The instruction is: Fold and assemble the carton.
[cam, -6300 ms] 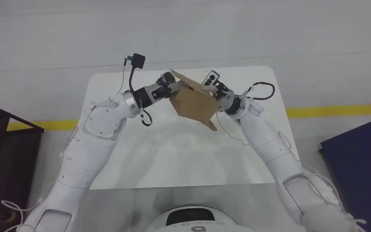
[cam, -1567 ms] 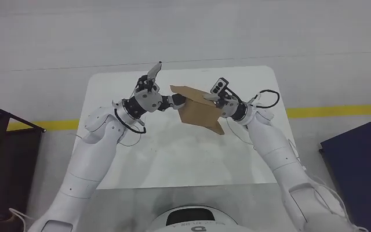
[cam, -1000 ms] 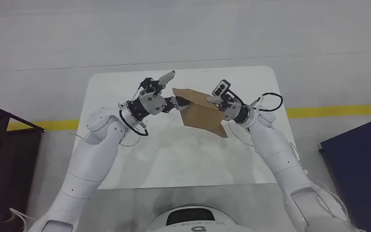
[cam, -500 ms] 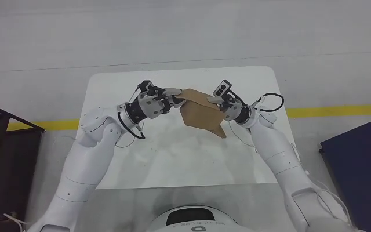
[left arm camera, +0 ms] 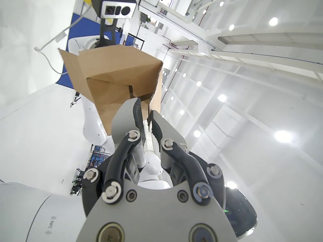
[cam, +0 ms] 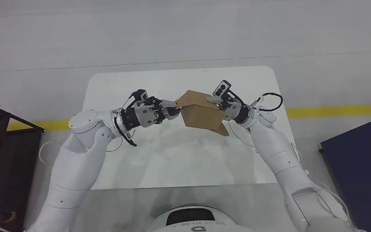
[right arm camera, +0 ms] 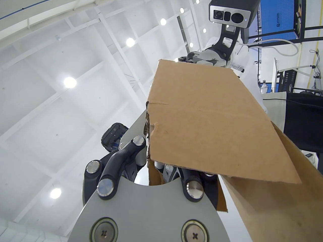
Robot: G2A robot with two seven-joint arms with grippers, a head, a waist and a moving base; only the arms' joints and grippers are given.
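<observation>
One carton [cam: 202,114] is in play. It is held in the air above the white tabletop [cam: 174,168], toward 12 o'clock of the tabletop's middle, and no part of it appears to rest on the surface. Two grippers share it. The left gripper [cam: 175,107] meets the carton's corner at its 9 o'clock side, and in the left wrist view its jaws are nearly together with a thin cardboard edge pinched between them. The right gripper [cam: 218,103] sits at the carton's 1 o'clock edge, and the right wrist view shows a brown panel running down between its jaws, so it too appears clenched on the carton, though one finger is hidden behind the board. The task looks partly done. The blank is no longer flat: its walls stand at angles to one another along sharp creases, and the left wrist view looks at a folded corner with a dark slot or seam. A loose flap juts out at the carton's 5 o'clock corner and the end panels hang open, so what is probably left is squaring the body, tucking the flaps and closing the ends.
</observation>
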